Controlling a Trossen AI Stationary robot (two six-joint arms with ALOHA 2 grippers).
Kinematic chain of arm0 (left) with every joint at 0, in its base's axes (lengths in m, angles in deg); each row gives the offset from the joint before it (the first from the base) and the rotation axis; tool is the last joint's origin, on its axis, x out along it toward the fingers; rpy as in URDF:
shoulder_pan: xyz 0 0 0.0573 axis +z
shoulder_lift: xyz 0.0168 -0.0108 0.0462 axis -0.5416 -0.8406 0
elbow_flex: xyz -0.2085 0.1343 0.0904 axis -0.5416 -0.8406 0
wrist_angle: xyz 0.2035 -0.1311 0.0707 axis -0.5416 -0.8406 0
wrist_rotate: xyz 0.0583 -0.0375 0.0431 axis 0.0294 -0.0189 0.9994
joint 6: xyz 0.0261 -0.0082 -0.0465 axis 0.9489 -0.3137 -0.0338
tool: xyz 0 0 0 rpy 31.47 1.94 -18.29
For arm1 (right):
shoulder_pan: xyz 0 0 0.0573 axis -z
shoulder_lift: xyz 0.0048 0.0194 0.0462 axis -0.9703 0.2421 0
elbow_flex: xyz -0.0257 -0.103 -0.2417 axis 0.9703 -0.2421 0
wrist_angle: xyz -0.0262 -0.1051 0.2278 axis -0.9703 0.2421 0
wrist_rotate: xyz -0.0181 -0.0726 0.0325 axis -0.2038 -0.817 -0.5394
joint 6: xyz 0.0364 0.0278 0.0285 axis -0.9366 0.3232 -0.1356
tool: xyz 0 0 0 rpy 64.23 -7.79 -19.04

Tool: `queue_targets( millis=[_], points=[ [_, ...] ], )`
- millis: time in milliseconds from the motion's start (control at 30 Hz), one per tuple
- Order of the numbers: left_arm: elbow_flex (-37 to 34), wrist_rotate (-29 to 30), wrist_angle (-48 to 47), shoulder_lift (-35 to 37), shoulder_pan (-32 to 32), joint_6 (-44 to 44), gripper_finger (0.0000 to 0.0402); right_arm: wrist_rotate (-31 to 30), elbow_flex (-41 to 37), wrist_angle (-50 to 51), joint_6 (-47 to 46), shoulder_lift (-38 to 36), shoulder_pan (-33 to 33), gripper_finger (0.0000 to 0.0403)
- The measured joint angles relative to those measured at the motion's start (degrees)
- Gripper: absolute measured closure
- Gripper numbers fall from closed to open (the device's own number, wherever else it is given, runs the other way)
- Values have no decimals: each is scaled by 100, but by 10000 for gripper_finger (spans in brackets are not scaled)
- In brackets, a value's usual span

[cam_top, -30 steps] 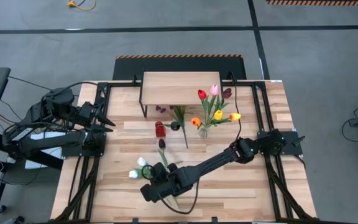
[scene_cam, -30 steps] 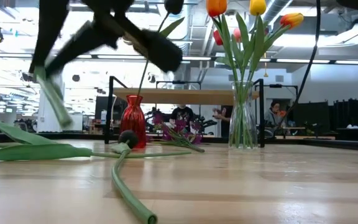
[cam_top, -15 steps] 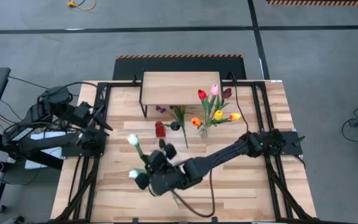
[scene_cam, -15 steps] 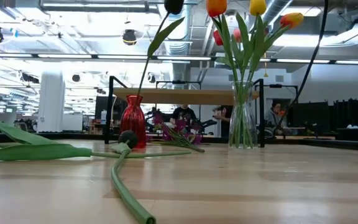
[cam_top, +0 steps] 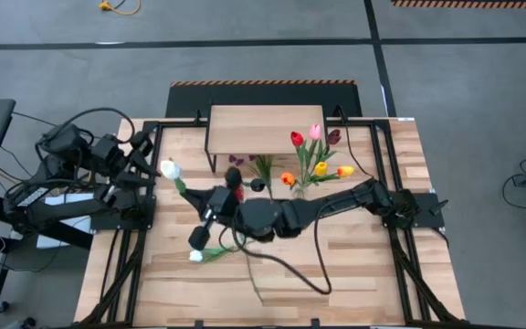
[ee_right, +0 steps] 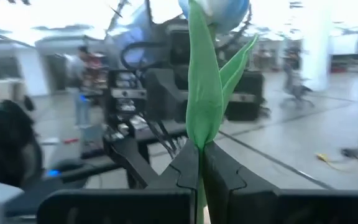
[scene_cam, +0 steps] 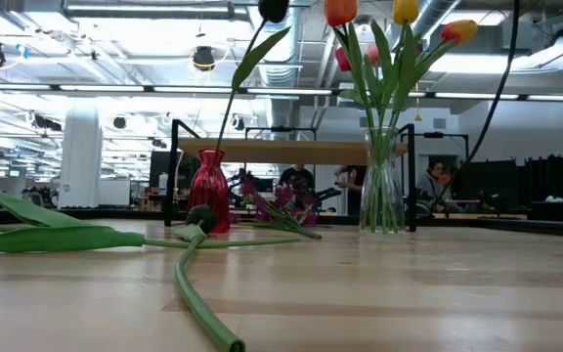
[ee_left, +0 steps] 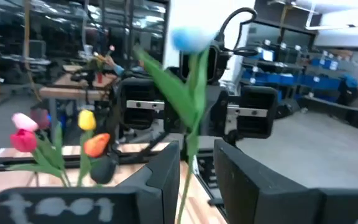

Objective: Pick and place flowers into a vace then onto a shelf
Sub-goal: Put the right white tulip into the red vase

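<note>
- The white-headed, green-stemmed artificial tulip (cam_top: 170,170) now rides high left of the small red vase (cam_top: 236,191), carried there from the table's near side a second ago.
- The right gripper (cam_top: 210,206) pinches its stem, fingers pressed together on it, left of the red vase.
- The left gripper (cam_top: 150,158), partly spread, has risen and now faces the bloom, its fingers either side of the stem in its wrist view; whether they touch it cannot be told. This looks like a handover.
- Another white tulip (cam_top: 196,256) lies nearer than the red vase; the light-wood shelf (cam_top: 265,129) stands beyond it, bare.
</note>
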Motion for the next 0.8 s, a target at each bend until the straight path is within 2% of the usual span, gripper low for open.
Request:
queue_targets(
  millis=[233,467,800],
  points=[
    [0,-11,191,-238,0,-175,315,1136,0,-97,-218,24,321,403],
    [0,-184,225,-483,0,-160,315,1219,-2,88,-289,63,428,403],
    [0,-402,747,-739,-191,-166,315,1300,-2,360,-548,63,521,403]
  ],
)
